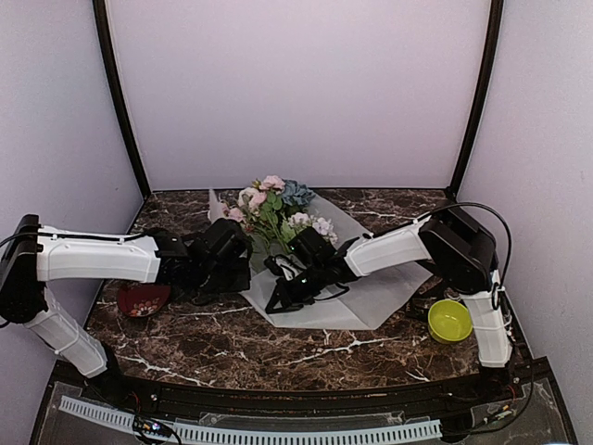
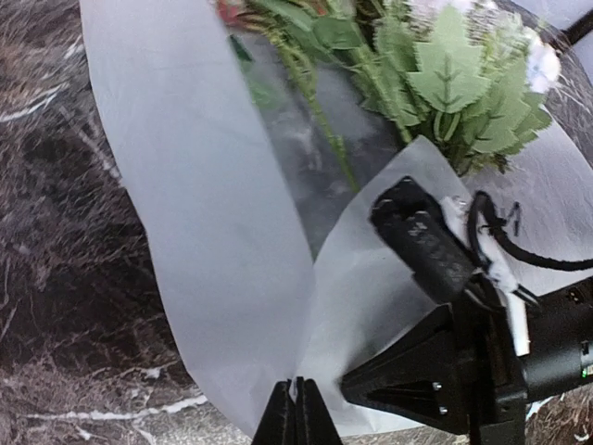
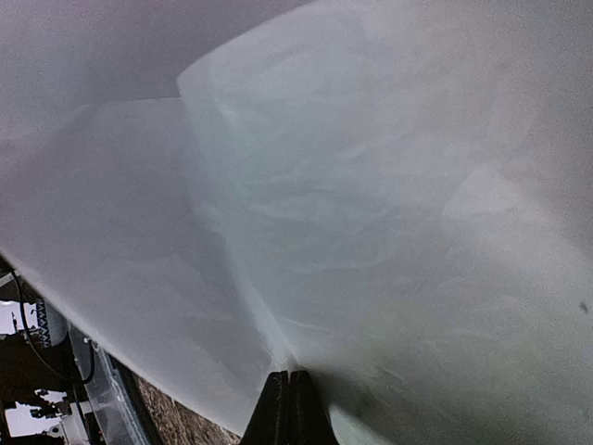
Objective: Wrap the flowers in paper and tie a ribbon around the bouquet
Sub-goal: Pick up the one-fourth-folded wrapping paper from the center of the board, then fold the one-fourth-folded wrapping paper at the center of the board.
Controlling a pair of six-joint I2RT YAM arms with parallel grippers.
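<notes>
Frosted white paper (image 1: 375,297): a large, thin, translucent sheet spread on the dark marble worktop (image 1: 278,348), from the middle toward the right edge. Its left flap is lifted and curls beside the stems.
Flowers (image 1: 271,206): a bunch of pink, white and blue-grey blooms with green leaves and thin green stems. It lies on the sheet at the middle, blooms toward the back edge.
Left pincer (image 2: 296,419): fully closed, nipping the lower edge of the lifted flap.
Right pincer (image 3: 289,400): fully closed, pinching a fold of the same sheet just beside the left one.
Step in hand: probably rolling the flap across the stems into a cone.
Doing it well: keep both pinches firm, move them together, draw the flap low and snug, and avoid tearing the thin sheet.
Top view only: small red bowl (image 1: 141,299) near the left edge and yellow-green bowl (image 1: 449,320) near the right edge; the fingertips are lost among black bodies.
Left wrist only: stems lying uncovered on the sheet.
Right wrist only: a crease running to its tips.
Narrow black ribbon: not made out.
</notes>
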